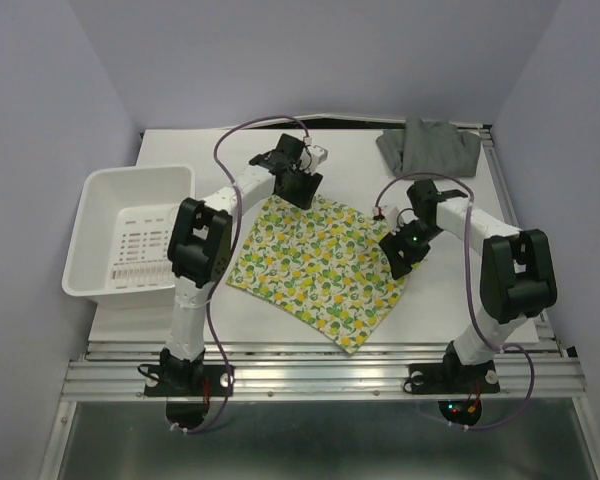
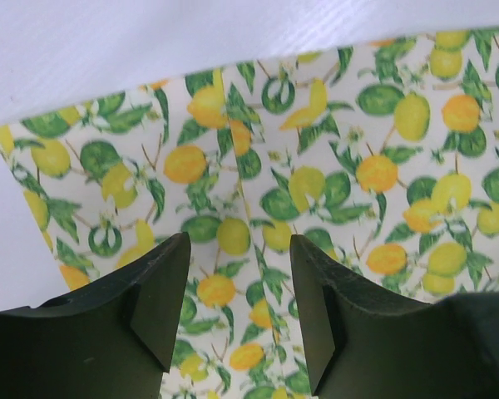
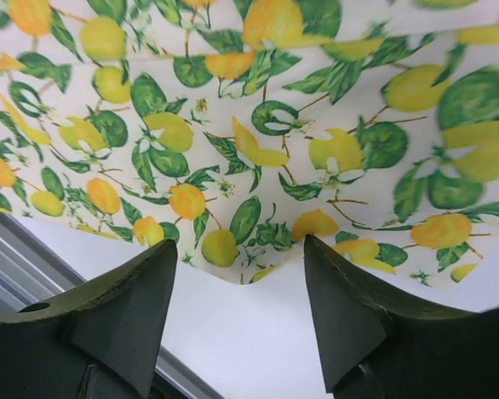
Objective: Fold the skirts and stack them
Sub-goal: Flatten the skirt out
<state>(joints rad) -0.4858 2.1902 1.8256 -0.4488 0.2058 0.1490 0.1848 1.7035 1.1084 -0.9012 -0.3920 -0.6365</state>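
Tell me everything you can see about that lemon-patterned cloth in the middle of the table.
The lemon-print skirt is thin pale fabric covered with yellow and orange lemons and green leaves. It lies spread nearly flat on the white table, turned like a diamond, one corner reaching toward the near edge. A faint crease runs through it by the far edge. The left gripper hangs open near its far corner and the right gripper open at its right edge; whether either touches it is unclear.

White table (image 1: 350, 170) — lemon skirt (image 1: 315, 262), grey skirt (image 1: 428, 148), basket (image 1: 140, 176) on top.
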